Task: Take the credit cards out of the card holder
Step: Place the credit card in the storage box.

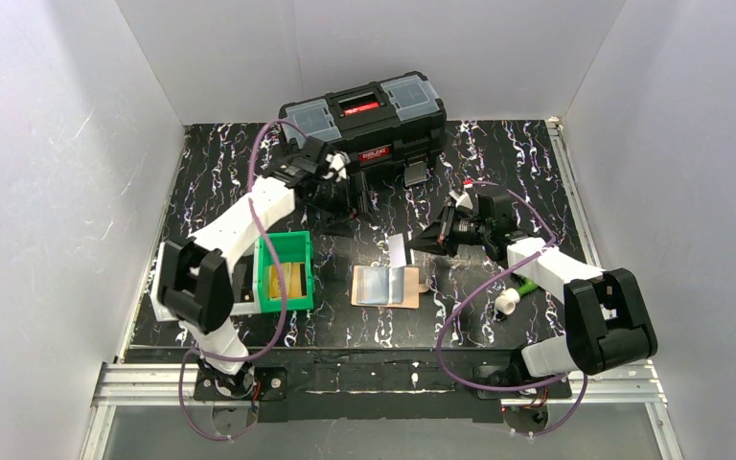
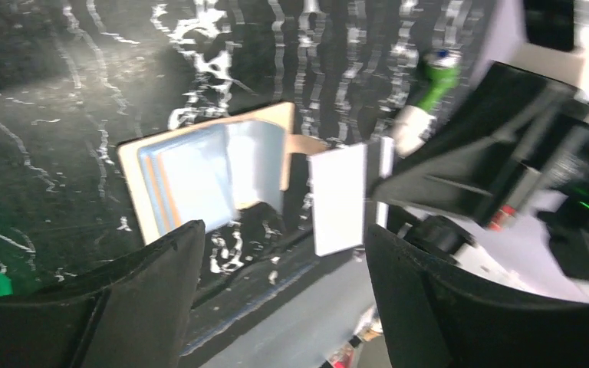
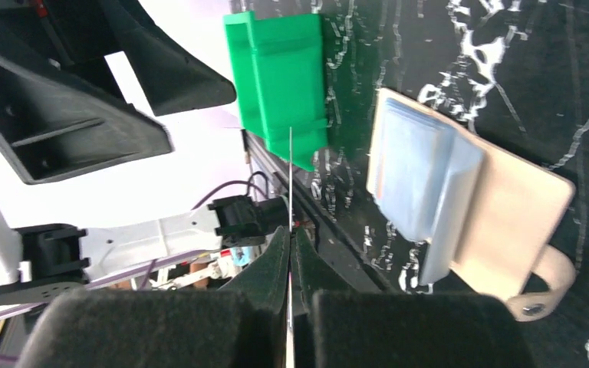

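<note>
1. Top view: the right gripper [image 1: 428,240] is clamped on a pale credit card [image 1: 398,251]. The open card holder [image 1: 385,286] lies just beside its tips. The left gripper [image 1: 331,171] is well apart, by the toolbox [image 1: 369,120]. Nothing pins the holder, so another pull may drag it.
2. Left wrist: its fingers [image 2: 146,307] stand wide, holding nothing, and the holder lies ahead of them. A careless reach back could knock the raised card.
3. Right wrist: the card sits edge-on, pinched only at the tips, so it may pivot or slip. The holder's bluish sleeves are to the right of the fingers.
</note>
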You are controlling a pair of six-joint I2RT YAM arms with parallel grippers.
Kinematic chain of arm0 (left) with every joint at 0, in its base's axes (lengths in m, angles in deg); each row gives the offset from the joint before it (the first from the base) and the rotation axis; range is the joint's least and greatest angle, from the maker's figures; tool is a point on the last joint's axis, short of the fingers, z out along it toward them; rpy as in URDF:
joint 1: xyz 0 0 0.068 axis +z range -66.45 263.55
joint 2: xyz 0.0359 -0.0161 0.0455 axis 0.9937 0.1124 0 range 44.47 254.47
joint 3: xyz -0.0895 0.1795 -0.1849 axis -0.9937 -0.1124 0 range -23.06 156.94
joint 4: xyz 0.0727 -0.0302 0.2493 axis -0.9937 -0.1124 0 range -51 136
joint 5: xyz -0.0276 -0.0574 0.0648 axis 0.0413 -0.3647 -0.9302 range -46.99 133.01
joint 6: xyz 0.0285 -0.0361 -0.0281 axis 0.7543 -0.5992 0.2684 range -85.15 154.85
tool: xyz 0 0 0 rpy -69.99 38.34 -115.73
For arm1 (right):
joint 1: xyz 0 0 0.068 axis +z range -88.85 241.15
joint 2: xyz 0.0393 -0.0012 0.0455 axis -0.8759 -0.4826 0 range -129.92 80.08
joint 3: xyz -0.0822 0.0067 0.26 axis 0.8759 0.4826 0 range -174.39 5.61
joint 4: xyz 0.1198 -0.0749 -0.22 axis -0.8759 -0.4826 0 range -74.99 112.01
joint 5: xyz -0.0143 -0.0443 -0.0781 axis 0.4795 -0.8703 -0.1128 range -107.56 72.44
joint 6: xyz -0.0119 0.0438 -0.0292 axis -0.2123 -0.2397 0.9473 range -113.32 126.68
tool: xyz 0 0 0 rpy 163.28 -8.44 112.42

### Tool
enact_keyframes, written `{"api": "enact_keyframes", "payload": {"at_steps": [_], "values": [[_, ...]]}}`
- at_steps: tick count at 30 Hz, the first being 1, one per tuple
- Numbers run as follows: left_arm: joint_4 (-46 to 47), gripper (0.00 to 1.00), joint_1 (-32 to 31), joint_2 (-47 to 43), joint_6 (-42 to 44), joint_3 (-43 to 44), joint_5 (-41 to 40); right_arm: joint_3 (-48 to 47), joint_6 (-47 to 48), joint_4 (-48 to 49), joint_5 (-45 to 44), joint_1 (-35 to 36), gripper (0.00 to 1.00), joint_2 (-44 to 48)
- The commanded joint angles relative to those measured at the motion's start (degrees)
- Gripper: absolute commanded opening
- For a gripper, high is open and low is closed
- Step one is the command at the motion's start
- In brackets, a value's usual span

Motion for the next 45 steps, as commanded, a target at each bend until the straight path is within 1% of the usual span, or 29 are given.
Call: {"api": "enact_keyframes", "payload": {"at_steps": [1, 5, 11, 13, 17, 25, 28, 30, 31, 32, 33, 34, 35, 36, 37, 38, 41, 42, 43, 45], "values": [[9.9, 0.76, 2.2, -7.1, -4.7, -3.9, 13.8, -4.0, -6.8, 6.4, 5.4, -0.3, 0.01, 1.5], [19.1, 0.76, 2.8, -8.9, -10.8, -7.4, 20.3, -5.1, -12.1, 12.1, 7.2, -0.3, 0.01, 0.8], [24.3, 0.74, 2.9, -8.5, -14.2, -9.7, 22.9, -5.0, -18.5, 20.2, 8.4, -0.3, 0.01, -0.6], [27.0, 0.72, 2.9, -8.4, -16.4, -10.9, 24.0, -4.9, -19.7, 21.8, 8.5, -0.2, 0.01, -0.6], [32.5, 0.65, 2.8, -8.1, -20.3, -13.1, 26.4, -5.5, -20.0, 21.8, 8.2, 0.2, 0.01, -0.8], [41.9, 0.42, 2.8, -7.9, -26.9, -16.7, 28.9, -6.6, -20.4, 22.3, 7.7, 1.4, 0.01, -1.5], [42.6, 0.3, 2.8, -7.9, -27.3, -17.2, 29.1, -6.6, -20.3, 22.3, 7.7, 1.8, 0.01, -1.6], [42.7, 0.19, 2.7, -7.8, -27.5, -17.4, 29.4, -6.6, -19.8, 21.4, 7.4, 2.1, 0.01, -1.6], [42.8, 0.14, 2.7, -7.7, -27.5, -17.4, 29.5, -6.6, -19.3, 20.7, 7.3, 2.0, 0.01, -1.5], [42.6, 0.04, 2.7, -7.8, -27.5, -17.4, 29.5, -6.6, -18.8, 20.1, 7.2, 2.1, 0.01, -1.2], [42.4, 0.0, 2.6, -7.9, -27.3, -17.4, 29.4, -6.6, -18.2, 19.4, 7.0, 2.1, 0.01, -1.1], [41.8, 0.0, 2.6, -7.9, -27.1, -17.4, 29.2, -6.8, -17.5, 18.4, 6.8, 2.1, 0.01, -0.8], [41.2, 0.0, 2.6, -8.0, -26.5, -17.2, 29.0, -7.0, -16.6, 17.1, 6.6, 2.1, 0.07, -0.5], [40.2, 0.0, 2.6, -8.2, -25.8, -17.0, 28.5, -7.3, -15.4, 15.4, 6.1, 2.1, 0.22, -0.1], [39.0, 0.0, 2.6, -8.4, -24.7, -16.7, 28.0, -7.6, -14.0, 13.3, 5.6, 2.1, 0.39, 0.3], [35.9, 0.0, 2.6, -8.6, -23.0, -16.0, 27.1, -8.1, -12.1, 10.5, 5.0, 2.1, 0.54, 0.8], [25.2, 0.0, 2.7, -9.3, -15.4, -12.3, 22.9, -10.1, -5.9, 0.9, 2.0, 2.1, 0.87, 2.9], [21.2, 0.0, 2.7, -9.5, -12.6, -10.9, 21.0, -10.6, -3.9, -2.2, 0.9, 2.1, 0.97, 3.7], [17.4, 0.0, 2.8, -9.7, -10.0, -9.3, 18.8, -11.1, -1.9, -4.8, -0.2, 2.1, 0.98, 4.4], [10.5, 0.0, 3.5, -10.5, -5.7, -6.8, 14.2, -11.8, 1.5, -10.0, -2.2, 2.1, 0.98, 5.6]]}}
